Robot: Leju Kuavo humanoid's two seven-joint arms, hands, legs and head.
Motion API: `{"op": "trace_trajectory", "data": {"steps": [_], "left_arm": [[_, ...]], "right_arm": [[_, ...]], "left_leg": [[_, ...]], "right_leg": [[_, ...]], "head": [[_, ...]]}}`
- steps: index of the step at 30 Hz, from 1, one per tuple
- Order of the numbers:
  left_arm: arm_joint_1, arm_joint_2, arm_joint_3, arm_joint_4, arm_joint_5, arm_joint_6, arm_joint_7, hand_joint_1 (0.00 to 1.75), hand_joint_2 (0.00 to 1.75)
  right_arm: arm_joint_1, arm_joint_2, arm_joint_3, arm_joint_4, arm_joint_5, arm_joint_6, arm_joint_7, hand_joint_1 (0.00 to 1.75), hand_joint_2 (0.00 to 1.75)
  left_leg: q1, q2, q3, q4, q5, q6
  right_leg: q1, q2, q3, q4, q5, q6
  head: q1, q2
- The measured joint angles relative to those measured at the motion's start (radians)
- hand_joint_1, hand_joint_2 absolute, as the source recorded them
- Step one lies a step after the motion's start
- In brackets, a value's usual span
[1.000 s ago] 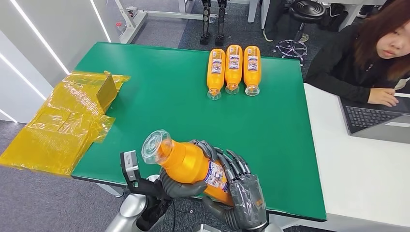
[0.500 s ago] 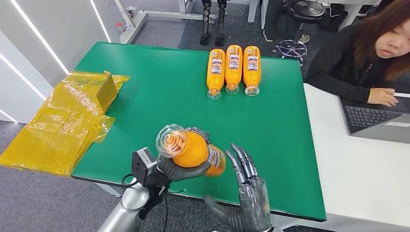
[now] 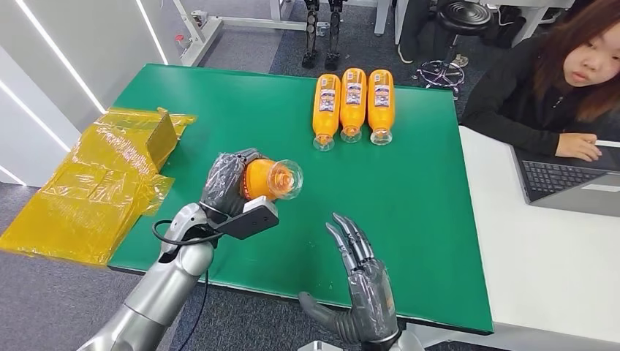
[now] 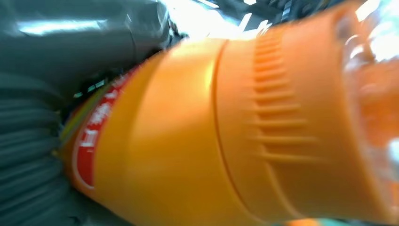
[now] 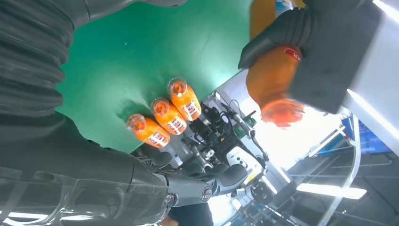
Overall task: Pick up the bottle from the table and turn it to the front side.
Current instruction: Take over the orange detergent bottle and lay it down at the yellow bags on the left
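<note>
Since a second ago my left hand has carried the bottle down and away from the table's near edge, and my right hand, which was wrapped around the bottle then, has let go of it.

I see the green table spread ahead of me, with a white desk butted against its right side. A person in a dark top sits there with a hand at a laptop. Over the table's left edge lies a box covered in yellow plastic wrap.

My left arm reaches in from below, and its hand grips the orange bottle around the body, holding it off the table above the left-centre part. The bottle's clear end faces my camera and points right. From the left wrist the bottle is a blurred orange mass with a red label patch next to the hand. From the right wrist I see the same bottle held in dark fingers.

My right hand is released, fingers spread and pointing forward over the near edge, holding nothing.

Three more orange bottles lie side by side, touching, at the far edge.
</note>
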Motion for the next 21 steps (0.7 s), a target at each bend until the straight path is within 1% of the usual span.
{"op": "trace_trajectory", "data": {"steps": [3, 6, 8, 11, 13, 15, 19, 20, 21], "left_arm": [[-0.063, 0.014, -0.003, 0.104, -0.148, 0.049, 0.046, 1.7, 1.75], [-0.148, 0.023, -0.018, 0.243, -0.315, 0.086, 0.105, 1.68, 1.75], [-0.2, 0.027, -0.038, 0.335, -0.415, 0.09, 0.151, 1.66, 1.75], [-0.263, 0.031, -0.077, 0.455, -0.535, 0.064, 0.232, 1.66, 1.75], [-0.295, 0.034, -0.102, 0.522, -0.589, 0.037, 0.283, 1.7, 1.75], [-0.32, 0.037, -0.125, 0.58, -0.634, 0.013, 0.332, 1.68, 1.75], [-0.352, 0.041, -0.158, 0.665, -0.68, -0.016, 0.406, 1.41, 1.75], [-0.357, 0.041, -0.162, 0.681, -0.682, -0.023, 0.422, 1.4, 1.75], [-0.361, 0.042, -0.165, 0.695, -0.684, -0.03, 0.438, 1.43, 1.75]], "right_arm": [[-0.025, 0.0, 0.011, 0.026, -0.031, -0.003, -0.013, 0.0, 1.75], [-0.054, 0.0, 0.023, 0.054, -0.065, -0.007, -0.029, 0.0, 1.75], [-0.069, 0.002, 0.029, 0.073, -0.08, -0.008, -0.037, 0.0, 1.75], [-0.089, 0.005, 0.038, 0.096, -0.099, -0.007, -0.047, 0.0, 1.75], [-0.098, 0.007, 0.042, 0.109, -0.11, -0.006, -0.054, 0.0, 1.75], [-0.105, 0.008, 0.045, 0.121, -0.12, -0.005, -0.059, 0.0, 1.75], [-0.111, 0.009, 0.05, 0.141, -0.134, -0.007, -0.065, 0.0, 1.75], [-0.111, 0.009, 0.051, 0.146, -0.136, -0.007, -0.065, 0.0, 1.75], [-0.111, 0.009, 0.051, 0.15, -0.139, -0.008, -0.066, 0.0, 1.75]], "left_leg": [[0.0, 0.0, 0.0, 0.0, 0.0, 0.0], [0.0, 0.0, 0.0, 0.0, 0.001, -0.001], [0.0, 0.0, 0.0, 0.0, 0.001, -0.001], [0.0, 0.0, 0.0, 0.0, 0.001, -0.002], [0.0, 0.0, 0.0, 0.0, 0.001, -0.002], [0.0, 0.0, 0.0, 0.0, 0.001, -0.002], [0.0, 0.0, 0.0, 0.0, 0.001, -0.002], [0.0, 0.0, 0.0, 0.0, 0.001, -0.002], [0.0, 0.0, 0.0, 0.0, 0.001, -0.002]], "right_leg": [[0.0, 0.0, 0.0, 0.0, 0.0, 0.0], [0.0, 0.0, 0.0, 0.0, 0.001, -0.001], [0.0, 0.0, 0.0, 0.0, 0.001, -0.001], [0.0, 0.001, 0.0, 0.001, 0.001, -0.001], [0.0, 0.001, 0.0, 0.001, 0.001, -0.001], [0.0, 0.001, -0.001, 0.001, 0.001, -0.001], [0.0, 0.001, -0.001, 0.001, 0.001, -0.001], [0.0, 0.001, -0.001, 0.001, 0.001, -0.001], [0.0, 0.001, -0.001, 0.001, 0.001, -0.001]], "head": [[0.0, 0.0], [0.0, 0.0], [0.0, 0.0], [0.0, 0.0], [0.0, 0.0], [0.0, 0.0], [0.0, 0.0], [0.0, 0.0], [0.0, 0.0]]}}
